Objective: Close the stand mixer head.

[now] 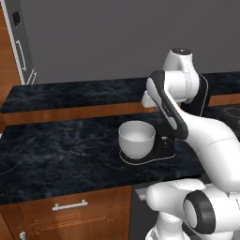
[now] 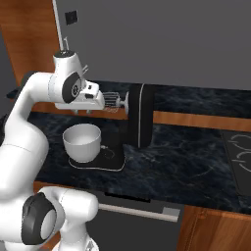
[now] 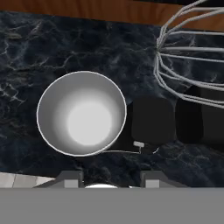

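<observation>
1. Nearest me, the arm's white base stands in front of the dark oven front with its silver handle (image 1: 69,205); nothing there needs my attention.
2. On the dark marble counter (image 1: 56,150) sits the white bowl (image 2: 82,142), locked on the mixer's black base plate (image 2: 110,159); in the hand view I look straight down into it, so the hand is above the bowl.
3. The gripper (image 2: 92,100) hangs over the bowl, just beside the whisk (image 2: 112,99); its finger tips (image 3: 70,178) stand apart at the bottom of the hand view with nothing between them, so I read the claw as spread and empty.
4. The mixer head (image 2: 139,115) is tipped up almost vertical behind the bowl, whisk pointing out sideways towards my hand; it is plainly not closed.
5. To do this well, I judge I should press on the head's black body, high up and far from the hinge, not on the whisk wires; then push forward and down in an arc, slowly, so the whisk drops inside the bowl rather than clipping its rim.
6. Beyond, the rear counter and grey wall (image 1: 117,37).
</observation>
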Robot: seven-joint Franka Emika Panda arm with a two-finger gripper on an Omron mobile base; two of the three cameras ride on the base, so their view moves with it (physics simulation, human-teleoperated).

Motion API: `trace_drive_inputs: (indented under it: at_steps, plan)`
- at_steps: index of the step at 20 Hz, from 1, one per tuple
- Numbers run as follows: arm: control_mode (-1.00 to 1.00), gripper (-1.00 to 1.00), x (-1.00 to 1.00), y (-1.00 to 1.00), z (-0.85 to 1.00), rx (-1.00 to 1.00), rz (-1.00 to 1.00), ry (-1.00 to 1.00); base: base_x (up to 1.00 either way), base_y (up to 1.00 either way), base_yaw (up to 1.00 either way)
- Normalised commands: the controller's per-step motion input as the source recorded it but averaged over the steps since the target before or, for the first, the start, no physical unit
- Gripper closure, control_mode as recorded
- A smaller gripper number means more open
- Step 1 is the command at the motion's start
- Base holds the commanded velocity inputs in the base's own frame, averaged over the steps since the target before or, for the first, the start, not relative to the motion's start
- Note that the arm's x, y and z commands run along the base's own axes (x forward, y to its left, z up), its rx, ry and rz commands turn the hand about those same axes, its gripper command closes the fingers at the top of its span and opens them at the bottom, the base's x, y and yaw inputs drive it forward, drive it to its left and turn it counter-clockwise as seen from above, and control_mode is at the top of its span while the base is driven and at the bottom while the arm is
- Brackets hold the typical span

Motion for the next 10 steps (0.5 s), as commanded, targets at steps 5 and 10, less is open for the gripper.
trace_drive_inputs:
  at_steps: [5,10]
  plan:
    - [-1.0,-1.0,-0.05,-0.15,-0.06,0.01,-0.02,-0.01,0.0,0.0,0.0]
    - [-1.0,-1.0,-0.55,-0.91,0.08,0.11,0.0,-0.09,0.0,0.0,0.0]
